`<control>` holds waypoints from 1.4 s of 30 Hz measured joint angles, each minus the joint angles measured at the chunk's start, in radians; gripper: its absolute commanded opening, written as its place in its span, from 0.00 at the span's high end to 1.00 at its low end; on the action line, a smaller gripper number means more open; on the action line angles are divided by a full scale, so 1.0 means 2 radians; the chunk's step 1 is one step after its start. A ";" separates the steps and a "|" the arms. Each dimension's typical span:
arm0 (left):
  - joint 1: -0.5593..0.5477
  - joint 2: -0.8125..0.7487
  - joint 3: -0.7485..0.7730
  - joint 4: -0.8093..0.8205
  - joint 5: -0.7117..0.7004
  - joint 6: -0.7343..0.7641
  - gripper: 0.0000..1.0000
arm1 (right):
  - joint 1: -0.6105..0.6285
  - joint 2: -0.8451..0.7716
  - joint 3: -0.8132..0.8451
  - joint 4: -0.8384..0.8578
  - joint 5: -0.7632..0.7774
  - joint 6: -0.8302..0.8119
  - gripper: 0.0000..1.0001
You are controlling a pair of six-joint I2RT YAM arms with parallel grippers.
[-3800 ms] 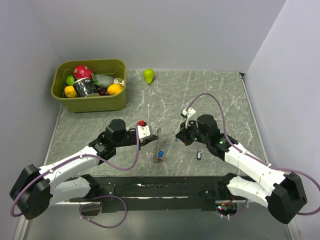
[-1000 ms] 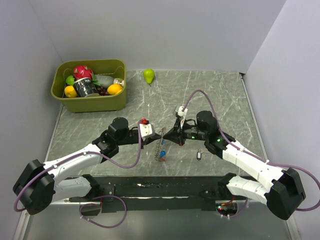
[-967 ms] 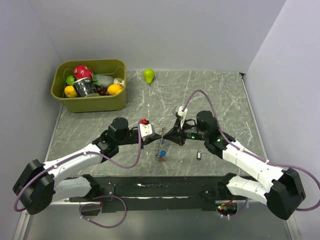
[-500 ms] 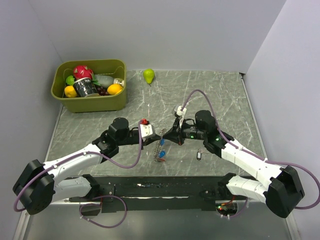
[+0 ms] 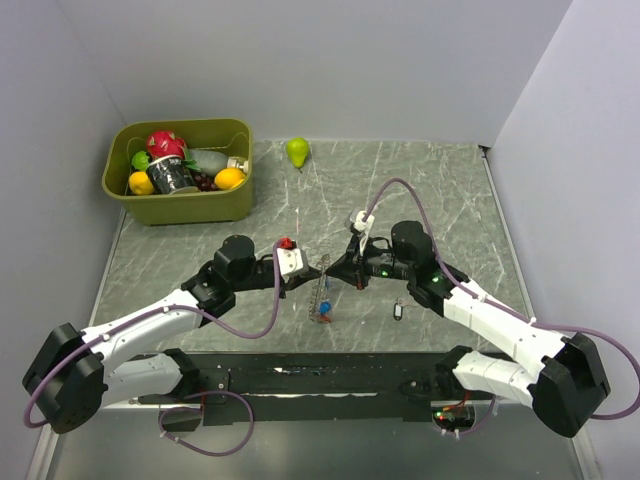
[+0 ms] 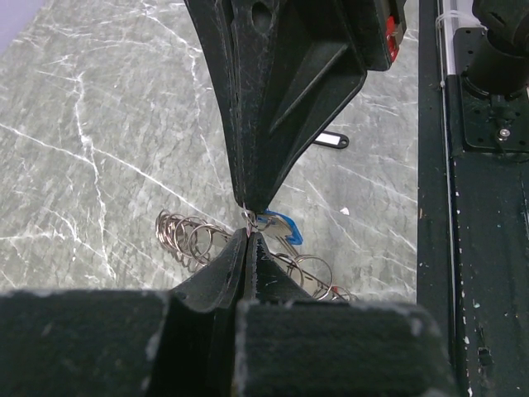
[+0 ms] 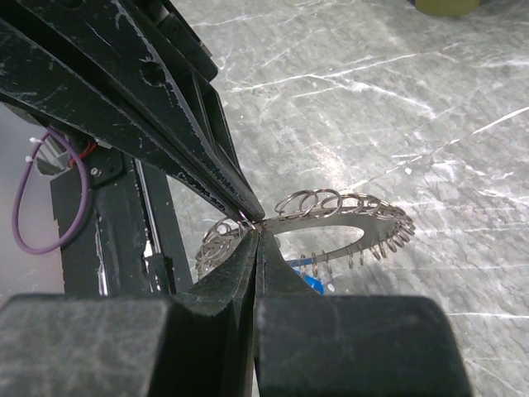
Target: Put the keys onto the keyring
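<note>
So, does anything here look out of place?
A green pear sits alone on the table, outside the green bin holding the other fruit. One dark-tagged key also lies apart from the keyring.

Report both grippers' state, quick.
Left gripper: closed on the keyring.
Right gripper: closed at the keyring's rim; what it pinches cannot be told.

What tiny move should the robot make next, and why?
Probably the right gripper should nudge its small blue-tagged key onto the toothed grey metal keyring, since both shut grippers meet tip to tip at its rim, the left gripper pinching the ring.
</note>
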 measured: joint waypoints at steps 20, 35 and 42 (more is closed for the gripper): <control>0.000 -0.024 -0.007 0.018 0.000 -0.003 0.99 | 0.001 -0.006 -0.007 0.006 0.006 0.000 1.00; -0.001 -0.026 -0.018 0.046 0.013 -0.012 0.99 | 0.001 -0.025 -0.011 0.009 0.007 -0.002 0.21; -0.001 -0.029 -0.022 0.051 0.026 -0.012 0.99 | 0.001 -0.078 -0.018 0.013 -0.009 -0.025 0.33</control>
